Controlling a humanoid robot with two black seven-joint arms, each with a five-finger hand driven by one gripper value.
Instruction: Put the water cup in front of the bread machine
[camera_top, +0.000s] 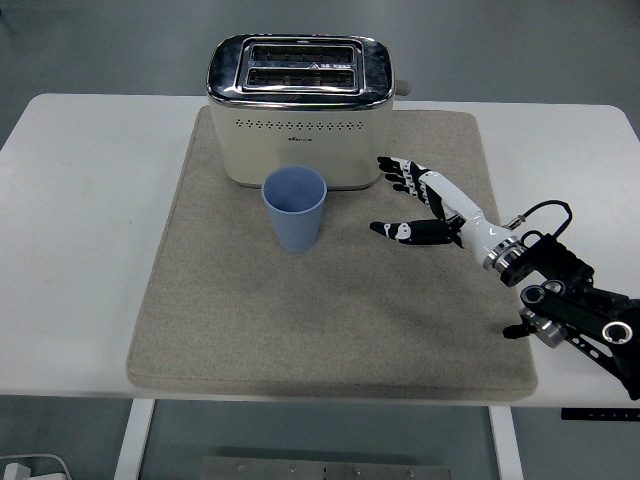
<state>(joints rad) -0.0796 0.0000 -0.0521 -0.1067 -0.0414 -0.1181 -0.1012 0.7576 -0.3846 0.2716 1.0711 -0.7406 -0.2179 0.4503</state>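
A white counter (80, 240) carries a beige mat (330, 330) across its middle. On the mat, a toaster (300, 110) stands at 12 o'clock, with a blue cup (294, 208) just below it.

Count, taking the toaster (301, 112) as reference:
- 1 toaster, cream body, chrome top, with 2 slots on its top.
- 1 blue cup (295, 207), upright, just in front of the toaster.
- 1 beige mat (220, 320), under the toaster and reaching out in front of it.
- 1 white table (75, 220), under the mat, showing to both sides of the toaster.
- 1 robot hand, the right hand (425, 205), fingers spread, holding nothing, front-right of the toaster and apart from the cup.
- 1 robot arm (570, 305), running from that hand away from the toaster to the right edge.
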